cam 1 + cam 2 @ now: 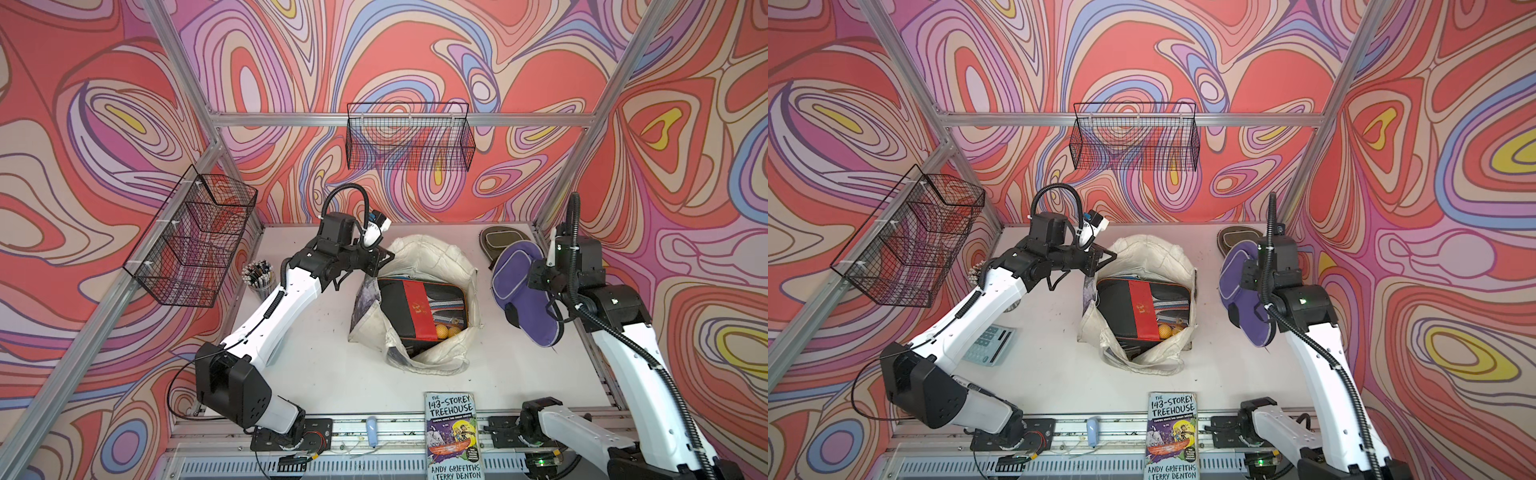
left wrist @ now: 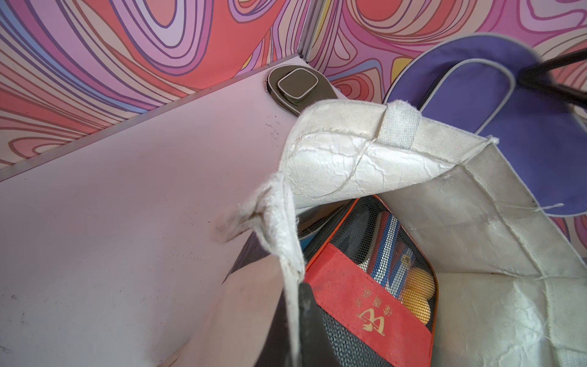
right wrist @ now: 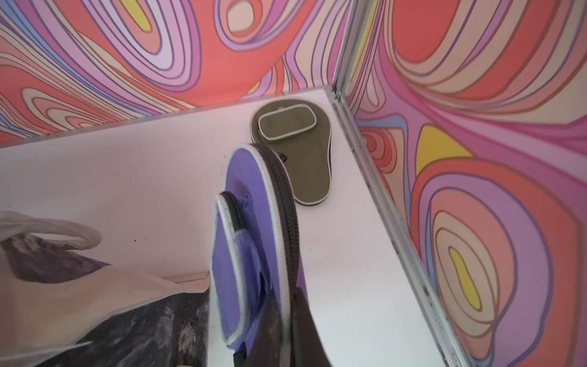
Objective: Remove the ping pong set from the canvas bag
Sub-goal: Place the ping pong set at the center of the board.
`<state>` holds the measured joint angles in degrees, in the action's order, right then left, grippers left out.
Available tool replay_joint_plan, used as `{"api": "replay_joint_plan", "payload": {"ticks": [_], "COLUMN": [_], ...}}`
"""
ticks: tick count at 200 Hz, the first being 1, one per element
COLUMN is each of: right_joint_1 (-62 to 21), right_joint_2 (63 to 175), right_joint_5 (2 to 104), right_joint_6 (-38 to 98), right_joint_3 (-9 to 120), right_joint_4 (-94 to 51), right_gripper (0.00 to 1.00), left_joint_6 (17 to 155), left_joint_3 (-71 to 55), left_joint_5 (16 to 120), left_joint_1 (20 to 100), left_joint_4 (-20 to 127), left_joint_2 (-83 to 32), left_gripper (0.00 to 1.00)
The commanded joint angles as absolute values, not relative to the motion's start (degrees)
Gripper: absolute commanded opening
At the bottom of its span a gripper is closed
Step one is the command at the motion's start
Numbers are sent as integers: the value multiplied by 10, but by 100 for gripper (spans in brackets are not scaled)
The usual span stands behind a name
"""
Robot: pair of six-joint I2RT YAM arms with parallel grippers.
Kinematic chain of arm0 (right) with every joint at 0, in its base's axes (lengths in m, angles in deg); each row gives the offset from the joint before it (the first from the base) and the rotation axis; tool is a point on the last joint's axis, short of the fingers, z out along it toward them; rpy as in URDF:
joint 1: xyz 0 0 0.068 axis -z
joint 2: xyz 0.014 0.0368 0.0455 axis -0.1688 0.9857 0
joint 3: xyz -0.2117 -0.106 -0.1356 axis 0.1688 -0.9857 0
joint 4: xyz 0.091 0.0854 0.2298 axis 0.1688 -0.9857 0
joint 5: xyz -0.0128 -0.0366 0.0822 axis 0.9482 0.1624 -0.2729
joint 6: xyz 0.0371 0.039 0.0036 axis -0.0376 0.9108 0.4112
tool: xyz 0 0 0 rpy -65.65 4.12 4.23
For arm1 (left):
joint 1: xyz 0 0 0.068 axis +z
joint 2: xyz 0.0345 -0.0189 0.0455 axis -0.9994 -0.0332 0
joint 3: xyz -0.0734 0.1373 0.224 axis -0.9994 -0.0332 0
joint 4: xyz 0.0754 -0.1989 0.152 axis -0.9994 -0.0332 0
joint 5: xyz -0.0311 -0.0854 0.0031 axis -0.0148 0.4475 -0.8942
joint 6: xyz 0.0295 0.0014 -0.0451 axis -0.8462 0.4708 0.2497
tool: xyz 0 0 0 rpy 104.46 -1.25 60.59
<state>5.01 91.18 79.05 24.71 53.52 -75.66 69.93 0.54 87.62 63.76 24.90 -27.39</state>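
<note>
Right wrist view, right end effector (image 3: 273, 330) clamped on purple case (image 3: 251, 197)

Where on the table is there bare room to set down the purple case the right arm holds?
Best: the bare table at front right, bordered by the canvas bag, the book and the right arm. Also the strip between bag and book. Crowded: the far right corner, holding the olive case, and the left, with pencil cup and left arm.

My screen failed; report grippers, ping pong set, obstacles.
Left gripper shut on cream canvas bag rim. Right gripper shut on purple zip paddle case, outside bag. Black mesh pack, red band, inside. Olive case close by.
</note>
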Motion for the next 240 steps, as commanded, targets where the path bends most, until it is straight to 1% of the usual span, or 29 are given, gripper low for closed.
{"api": "replay_joint_plan", "payload": {"ticks": [1, 19, 55, 93, 141, 172, 191, 205, 226, 240], "right_joint_1": [94, 126, 210, 245, 251, 255, 256, 258, 264, 263], "right_joint_2": [908, 910, 913, 928, 944, 972, 988, 999, 1017, 1022], "right_joint_5": [695, 676, 597, 588, 649, 675, 716, 733, 721, 750], "right_joint_6": [240, 229, 217, 197, 219, 223, 214, 201, 164, 143], "right_joint_3": [496, 463, 386, 333, 271, 284, 298, 307, 316, 311], "right_joint_4": [-690, -674, -627, -585, -542, -564, -581, -585, -583, -574], "right_gripper": [0, 0, 0, 0, 0, 0, 0, 0, 0, 0], "left_joint_6": [702, 701, 703, 706, 716, 710, 711, 710, 708, 712], "left_joint_3": [16, 16, 25, 24, 13, 8, -1, -6, -16, -26], "left_joint_5": [914, 913, 918, 926, 929, 924, 920, 918, 913, 915], "left_joint_1": [636, 637, 640, 641, 641, 647, 650, 652, 655, 658], "left_joint_4": [339, 338, 339, 343, 371, 370, 381, 383, 386, 398], "left_joint_2": [-268, -269, -277, -283, -289, -289, -282, -276, -264, -256], "left_gripper": [0, 0, 0, 0, 0, 0, 0, 0, 0, 0]}}
